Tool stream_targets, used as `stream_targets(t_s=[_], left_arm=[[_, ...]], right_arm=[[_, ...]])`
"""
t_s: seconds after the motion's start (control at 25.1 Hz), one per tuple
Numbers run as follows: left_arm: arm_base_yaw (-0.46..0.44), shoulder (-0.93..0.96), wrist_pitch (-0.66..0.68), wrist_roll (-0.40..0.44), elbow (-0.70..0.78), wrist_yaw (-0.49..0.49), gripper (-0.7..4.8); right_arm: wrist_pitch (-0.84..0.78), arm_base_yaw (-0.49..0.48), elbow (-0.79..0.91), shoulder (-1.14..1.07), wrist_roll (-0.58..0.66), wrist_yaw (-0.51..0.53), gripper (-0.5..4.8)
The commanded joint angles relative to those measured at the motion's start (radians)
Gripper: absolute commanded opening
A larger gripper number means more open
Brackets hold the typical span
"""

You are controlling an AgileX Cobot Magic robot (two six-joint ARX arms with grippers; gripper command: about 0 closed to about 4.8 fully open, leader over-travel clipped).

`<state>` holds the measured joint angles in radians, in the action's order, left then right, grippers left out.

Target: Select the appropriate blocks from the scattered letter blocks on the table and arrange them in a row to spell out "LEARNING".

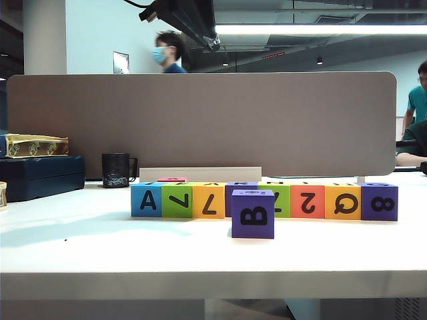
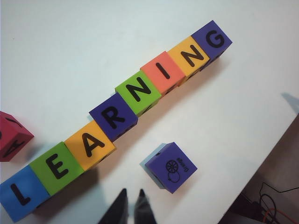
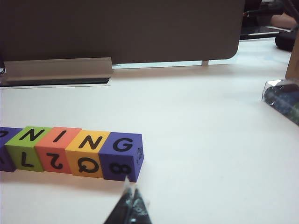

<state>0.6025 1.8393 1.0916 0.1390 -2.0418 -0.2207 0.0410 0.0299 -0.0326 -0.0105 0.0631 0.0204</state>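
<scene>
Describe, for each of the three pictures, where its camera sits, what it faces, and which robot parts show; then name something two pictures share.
Exterior view: low at the table edge, facing the block row and partition; left gripper visible at the top.
Left wrist view: high, looking down on LEARNING; shut left gripper shows.
Right wrist view: low, beside the row's G end; shut right gripper shows.
Shared: the spare purple block, exterior and left wrist.
</scene>
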Motion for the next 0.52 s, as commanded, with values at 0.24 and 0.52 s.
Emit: stream_targets(t_s=[0.24, 0.52], left_arm=[[0.002, -0.005, -0.010, 0.000, -0.002, -0.003, 0.21], [0.002, -0.005, -0.011, 0.000, -0.002, -0.003, 0.21]], right_arm=[[0.044, -0.018, 0.032, 0.013, 0.035, -0.098, -0.01], [0.141, -0.017, 0.031, 0.013, 0.035, -0.084, -0.01]])
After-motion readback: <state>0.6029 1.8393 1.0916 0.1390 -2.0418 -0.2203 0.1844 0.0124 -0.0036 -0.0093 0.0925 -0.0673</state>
